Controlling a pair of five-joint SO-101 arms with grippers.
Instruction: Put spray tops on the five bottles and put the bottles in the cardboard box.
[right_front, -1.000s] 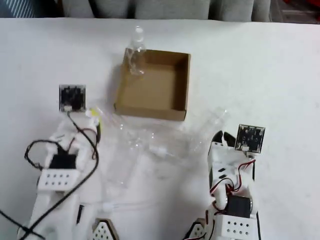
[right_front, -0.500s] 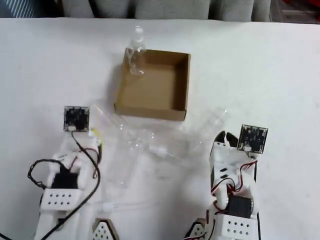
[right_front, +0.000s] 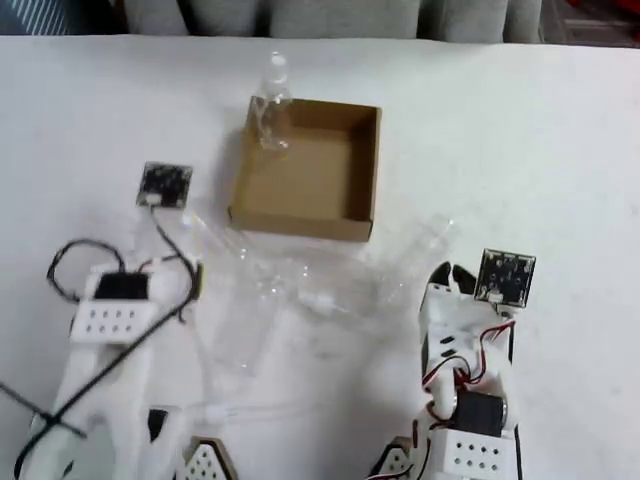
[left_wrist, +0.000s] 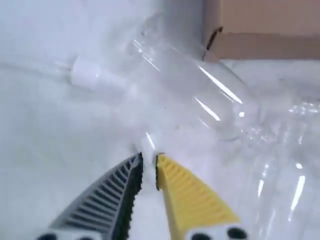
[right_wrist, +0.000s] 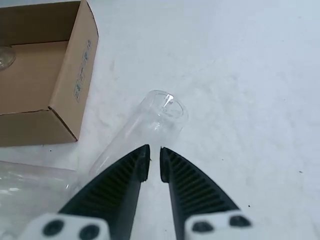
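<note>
One topped bottle (right_front: 270, 110) stands upright inside the box (right_front: 300, 222); I see my left gripper (left_wrist: 148, 159) and right gripper (right_wrist: 154, 149) pinched nearly closed, empty.

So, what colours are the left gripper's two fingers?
Left gripper: one finger grey, one yellow; left wrist view.

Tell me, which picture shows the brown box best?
The high view does. It looks down on the whole cardboard box, so you see all four walls, the open top and a clear bottle standing in one corner. The left wrist view catches just one corner of the box, and the right wrist view one side wall and part of the inside.
</note>
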